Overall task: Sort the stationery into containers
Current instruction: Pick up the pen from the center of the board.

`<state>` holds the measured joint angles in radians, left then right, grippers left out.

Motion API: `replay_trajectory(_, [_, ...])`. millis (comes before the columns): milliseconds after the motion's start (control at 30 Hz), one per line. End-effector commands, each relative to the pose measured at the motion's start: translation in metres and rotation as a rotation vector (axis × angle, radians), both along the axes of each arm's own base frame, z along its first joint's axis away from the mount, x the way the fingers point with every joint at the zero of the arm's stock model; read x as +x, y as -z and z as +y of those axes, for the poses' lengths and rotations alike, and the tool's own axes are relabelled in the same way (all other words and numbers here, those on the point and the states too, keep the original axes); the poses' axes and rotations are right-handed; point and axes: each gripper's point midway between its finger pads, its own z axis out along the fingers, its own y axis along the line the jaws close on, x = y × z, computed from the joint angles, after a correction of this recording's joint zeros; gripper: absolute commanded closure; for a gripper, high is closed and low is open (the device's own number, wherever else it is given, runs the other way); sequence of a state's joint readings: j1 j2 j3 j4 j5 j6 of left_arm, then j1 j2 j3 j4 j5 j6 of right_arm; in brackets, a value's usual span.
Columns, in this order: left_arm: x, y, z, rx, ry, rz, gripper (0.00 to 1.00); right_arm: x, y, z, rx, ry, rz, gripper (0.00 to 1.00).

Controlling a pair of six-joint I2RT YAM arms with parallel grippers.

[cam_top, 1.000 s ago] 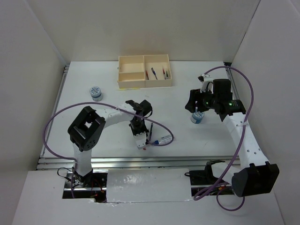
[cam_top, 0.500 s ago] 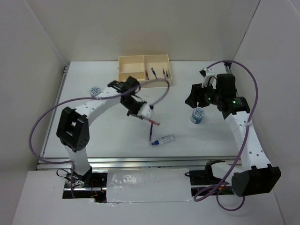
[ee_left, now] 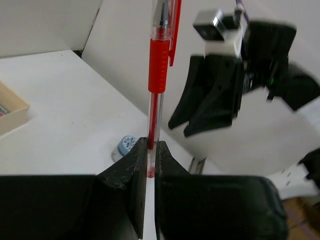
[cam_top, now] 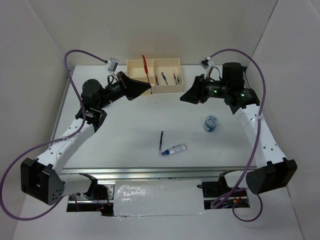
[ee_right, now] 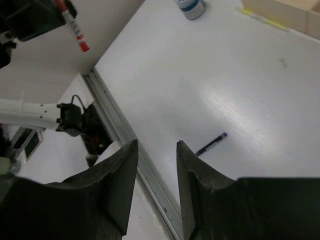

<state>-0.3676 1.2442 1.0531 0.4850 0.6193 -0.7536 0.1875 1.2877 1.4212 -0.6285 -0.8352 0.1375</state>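
Top external view shows the left gripper (cam_top: 146,89) lifted high off the white table (cam_top: 120,130), close to the shallow cream-yellow box (cam_top: 140,63) at the far side. Its two black fingers are squeezed tight on a thin red pen (cam_top: 145,67), which stands almost straight up in the air. I cannot tell which part of the box the pen is over. A few small pens (cam_top: 163,78) lie in the big part of the box, on the right. The right gripper (cam_top: 186,97) is also up in the air, just to the right of the box, and it holds nothing. A thin blue pen (cam_top: 161,140) lies on the table near the middle, and a short clear tube with a blue end (cam_top: 174,148) lies just beside it. A small round blue-and-white cylinder (cam_top: 211,123) stands on the table under the right arm. Left wrist view shows the black fingers (ee_left: 134,165) pinching the low end of the red pen. Right wrist view shows the right gripper's fingers (ee_right: 120,170) wide apart, with the blue pen far below them and a second blue-and-white cylinder (ee_right: 190,7) at the top edge.
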Motion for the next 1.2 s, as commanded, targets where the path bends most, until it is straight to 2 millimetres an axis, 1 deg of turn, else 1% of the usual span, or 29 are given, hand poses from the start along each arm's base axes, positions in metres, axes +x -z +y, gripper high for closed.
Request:
replay_trajectory(0, [0.015,-0.042,0.012,-0.235,-0.083,0.135,1.00,-0.012,-0.028,0.030,0.110,-0.133,-0.011,0.58])
replay_trajectory(33, [0.020,-0.039,0.015,-0.251,-0.106,0.180,1.00,-0.019,-0.029,0.040,0.124,-0.180,0.000,0.59])
replay_trajectory(100, [0.026,-0.036,0.016,-0.262,-0.120,0.224,1.00,-0.018,-0.029,0.050,0.130,-0.200,0.012,0.59])
replay_trajectory(133, [0.031,-0.032,0.017,-0.279,-0.140,0.280,1.00,-0.020,-0.032,0.057,0.130,-0.213,0.009,0.60])
replay_trajectory(167, [0.033,-0.031,0.017,-0.288,-0.144,0.301,1.00,-0.015,-0.029,0.061,0.132,-0.211,0.022,0.61])
replay_trajectory(233, [0.035,-0.032,0.016,-0.307,-0.144,0.320,1.00,-0.013,-0.031,0.065,0.163,-0.215,0.064,0.62])
replay_trajectory(267, [0.033,-0.033,0.015,-0.310,-0.136,0.319,1.00,-0.007,-0.029,0.068,0.172,-0.220,0.075,0.62])
replay_trajectory(333, [0.035,-0.031,0.014,-0.306,-0.138,0.325,1.00,-0.007,-0.033,0.072,0.204,-0.236,0.110,0.62])
replay_trajectory(400, [0.038,-0.024,0.012,-0.302,-0.141,0.349,1.00,-0.006,-0.040,0.078,0.233,-0.274,0.110,0.60])
replay_trajectory(467, [0.039,-0.021,0.011,-0.299,-0.138,0.348,1.00,-0.003,-0.038,0.087,0.236,-0.291,0.126,0.58])
replay_trajectory(500, [0.039,-0.019,0.009,-0.293,-0.135,0.354,1.00,-0.002,-0.043,0.089,0.237,-0.294,0.116,0.57])
replay_trajectory(567, [0.039,-0.015,0.005,-0.280,-0.128,0.353,1.00,0.001,-0.040,0.096,0.240,-0.309,0.133,0.56])
replay_trajectory(600, [0.039,-0.012,0.003,-0.275,-0.127,0.362,1.00,0.001,-0.044,0.098,0.244,-0.315,0.126,0.56])
replay_trajectory(633, [0.039,-0.010,0.001,-0.270,-0.123,0.365,1.00,0.002,-0.040,0.103,0.239,-0.321,0.140,0.56])
replay_trajectory(700, [0.039,-0.009,-0.002,-0.267,-0.117,0.364,1.00,0.006,-0.040,0.105,0.238,-0.320,0.142,0.56])
replay_trajectory(900, [0.040,-0.006,-0.004,-0.267,-0.108,0.382,1.00,0.017,-0.029,0.110,0.225,-0.295,0.170,0.56])
replay_trajectory(1033, [0.038,-0.005,-0.010,-0.264,-0.095,0.392,1.00,0.022,-0.021,0.114,0.215,-0.289,0.181,0.56])
replay_trajectory(1167, [0.032,-0.002,-0.019,-0.259,-0.072,0.413,1.00,0.025,-0.020,0.116,0.211,-0.291,0.179,0.56])
